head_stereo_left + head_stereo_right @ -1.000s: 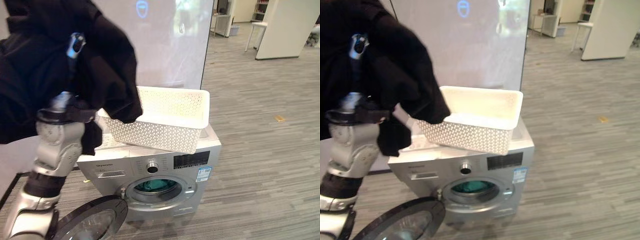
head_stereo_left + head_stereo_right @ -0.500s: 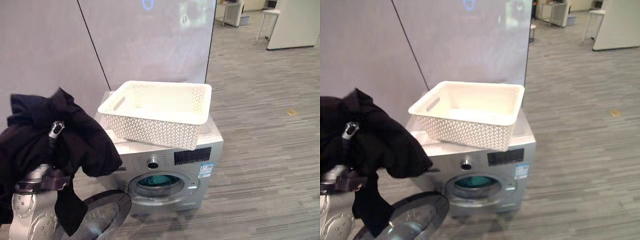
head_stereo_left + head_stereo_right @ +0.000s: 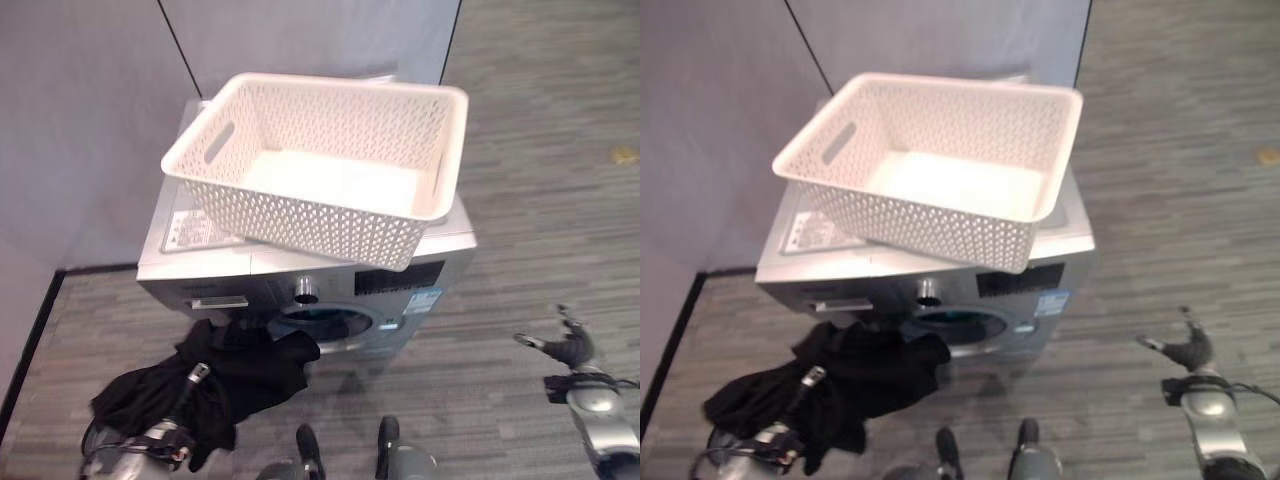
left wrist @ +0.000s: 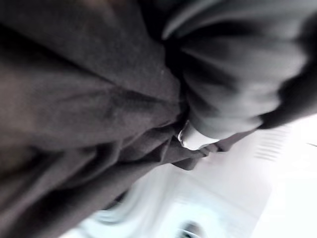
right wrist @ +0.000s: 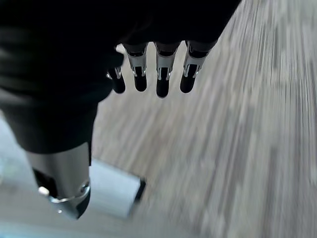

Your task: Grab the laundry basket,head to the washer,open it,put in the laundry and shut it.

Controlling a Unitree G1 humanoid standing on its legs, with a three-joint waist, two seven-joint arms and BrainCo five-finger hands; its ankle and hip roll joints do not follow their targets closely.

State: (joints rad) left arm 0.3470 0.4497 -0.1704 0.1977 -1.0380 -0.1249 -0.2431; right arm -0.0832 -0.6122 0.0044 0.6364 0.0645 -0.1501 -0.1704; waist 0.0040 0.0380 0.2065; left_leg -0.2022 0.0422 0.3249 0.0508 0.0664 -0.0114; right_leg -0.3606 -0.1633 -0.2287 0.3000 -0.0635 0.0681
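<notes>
Black garment (image 3: 215,378) hangs at washer (image 3: 200,262) front edge, basket (image 3: 320,170) overhanging above.

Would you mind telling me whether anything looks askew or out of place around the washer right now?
Yes: the white basket sits tilted and skewed on the washer, its front edge overhanging the control panel. The black garment hangs bunched over the left hand, low in front of the washer, not yet inside.

An open indoor test or showroom space, not a home laundry: a silver front-loading washing machine (image 3: 300,270) stands alone on grey striped plank-pattern flooring (image 3: 540,150) against plain grey partition panels (image 3: 90,120) joined by a dark seam.
</notes>
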